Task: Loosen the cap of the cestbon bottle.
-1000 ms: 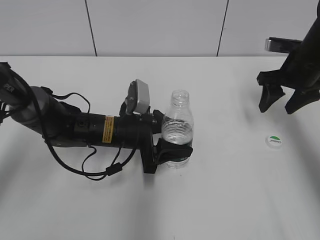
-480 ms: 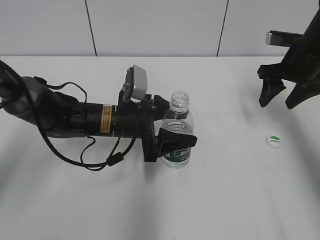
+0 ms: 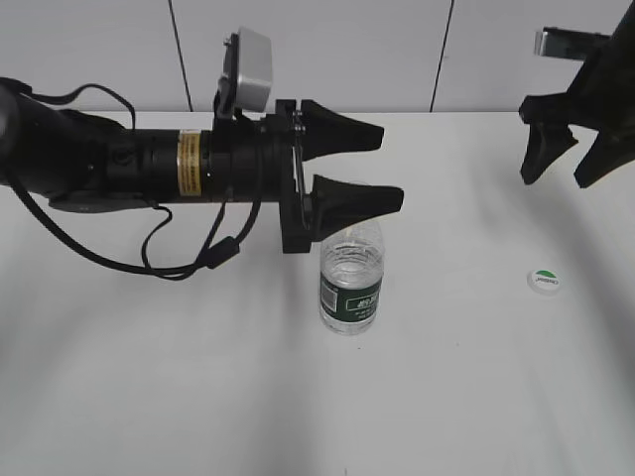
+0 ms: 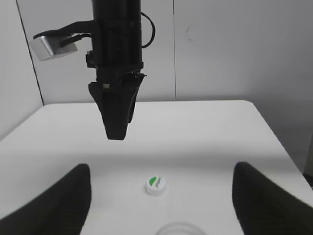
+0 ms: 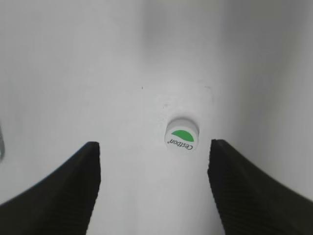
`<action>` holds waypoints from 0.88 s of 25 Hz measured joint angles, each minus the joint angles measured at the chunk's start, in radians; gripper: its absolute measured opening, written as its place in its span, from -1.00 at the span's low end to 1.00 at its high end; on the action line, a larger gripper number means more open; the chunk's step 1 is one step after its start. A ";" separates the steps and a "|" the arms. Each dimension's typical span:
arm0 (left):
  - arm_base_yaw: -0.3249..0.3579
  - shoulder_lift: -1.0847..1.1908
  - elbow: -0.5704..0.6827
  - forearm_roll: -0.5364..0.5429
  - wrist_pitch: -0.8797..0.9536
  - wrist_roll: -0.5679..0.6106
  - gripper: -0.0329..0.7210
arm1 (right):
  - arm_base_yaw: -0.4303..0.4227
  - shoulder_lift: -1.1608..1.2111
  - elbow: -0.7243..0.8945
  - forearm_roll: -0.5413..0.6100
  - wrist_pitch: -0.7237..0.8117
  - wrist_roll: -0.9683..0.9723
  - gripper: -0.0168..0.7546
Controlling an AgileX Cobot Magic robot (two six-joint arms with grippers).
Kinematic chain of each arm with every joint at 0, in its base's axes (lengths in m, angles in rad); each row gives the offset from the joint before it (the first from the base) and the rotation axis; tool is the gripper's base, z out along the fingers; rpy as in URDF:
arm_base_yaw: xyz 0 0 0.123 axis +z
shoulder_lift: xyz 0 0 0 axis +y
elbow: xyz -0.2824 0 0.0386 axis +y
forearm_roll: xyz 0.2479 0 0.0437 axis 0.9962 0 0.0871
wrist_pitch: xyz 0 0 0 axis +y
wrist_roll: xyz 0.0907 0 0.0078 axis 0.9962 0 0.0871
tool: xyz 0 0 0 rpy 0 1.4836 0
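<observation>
The cestbon bottle (image 3: 350, 283) stands upright on the white table, capless, its green label band near the base; its open mouth (image 4: 182, 229) shows at the bottom edge of the left wrist view. The cap (image 3: 544, 281) lies on the table to the right, apart from the bottle; it also shows in the left wrist view (image 4: 156, 185) and the right wrist view (image 5: 181, 133). My left gripper (image 3: 382, 169) is open and empty, raised above the bottle's top. My right gripper (image 3: 571, 164) is open and empty, high above the cap.
The white table (image 3: 466, 397) runs back to a pale panelled wall (image 3: 317, 50). My left arm with its cables (image 3: 149, 164) stretches across the left half of the table. The right arm (image 4: 117, 73) hangs down beyond the cap in the left wrist view.
My left gripper has let go of the bottle, opened and risen above it. The bottle stays standing. My right gripper has risen a little.
</observation>
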 joint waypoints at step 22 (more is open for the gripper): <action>-0.001 -0.599 -0.023 -0.377 1.346 -0.256 0.44 | -0.001 -0.099 -0.237 -0.034 0.053 0.018 0.42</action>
